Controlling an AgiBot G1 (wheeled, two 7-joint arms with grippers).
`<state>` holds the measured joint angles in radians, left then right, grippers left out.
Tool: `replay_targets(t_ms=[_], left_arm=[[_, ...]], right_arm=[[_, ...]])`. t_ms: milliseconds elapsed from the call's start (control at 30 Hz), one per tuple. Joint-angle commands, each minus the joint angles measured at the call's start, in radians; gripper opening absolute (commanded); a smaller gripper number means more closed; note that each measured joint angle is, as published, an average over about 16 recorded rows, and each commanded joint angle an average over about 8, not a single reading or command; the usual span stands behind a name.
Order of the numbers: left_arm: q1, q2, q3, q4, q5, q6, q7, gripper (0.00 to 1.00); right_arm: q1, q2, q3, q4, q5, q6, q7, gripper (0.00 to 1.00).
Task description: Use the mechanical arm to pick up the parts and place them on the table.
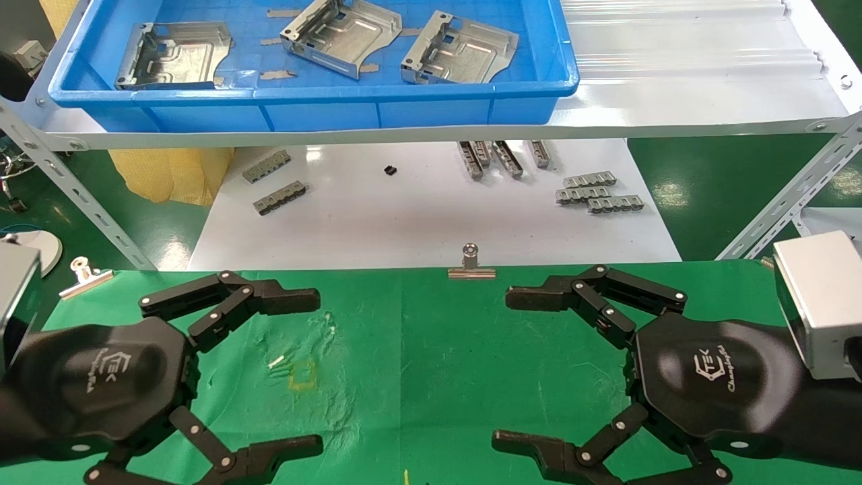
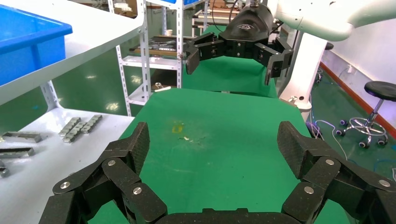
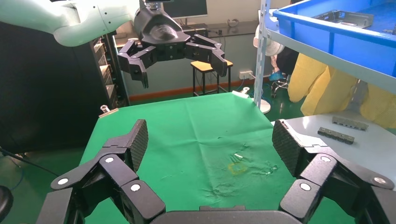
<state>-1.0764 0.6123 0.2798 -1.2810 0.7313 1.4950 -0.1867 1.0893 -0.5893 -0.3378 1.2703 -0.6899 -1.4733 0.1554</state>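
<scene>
Three silvery sheet-metal parts lie in a blue bin (image 1: 323, 111) on the shelf at the back: one on the left (image 1: 176, 54), one in the middle (image 1: 343, 34), one on the right (image 1: 461, 48). The green-cloth table (image 1: 417, 350) in front carries no part and has a small yellow mark (image 1: 302, 377). My left gripper (image 1: 318, 372) hovers open and empty over the table's left side. My right gripper (image 1: 502, 369) hovers open and empty over its right side, facing the left one. Each wrist view shows its own open jaws over green cloth, left (image 2: 215, 140) and right (image 3: 210, 140).
A glossy white board lies between table and shelf with small grey toothed strips (image 1: 279, 197) (image 1: 599, 192). Silver binder clips (image 1: 471, 264) (image 1: 84, 273) grip the cloth's far edge. The white ribbed shelf (image 1: 687, 67) and its slanted metal struts (image 1: 788, 202) stand behind.
</scene>
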Motion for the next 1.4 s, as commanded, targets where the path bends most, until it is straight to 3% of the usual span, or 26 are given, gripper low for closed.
replay_targets(t_ms=[33,1400], left_arm=[[0.0,0.0,0.0,0.0,0.0,0.0,0.0,1.0],[-0.026,0.017,0.001,0.014,0.008,-0.022,-0.004,1.0]], right_arm=[[0.0,0.0,0.0,0.0,0.0,0.0,0.0,0.0],[0.0,0.0,0.0,0.0,0.0,0.0,0.0,0.0]])
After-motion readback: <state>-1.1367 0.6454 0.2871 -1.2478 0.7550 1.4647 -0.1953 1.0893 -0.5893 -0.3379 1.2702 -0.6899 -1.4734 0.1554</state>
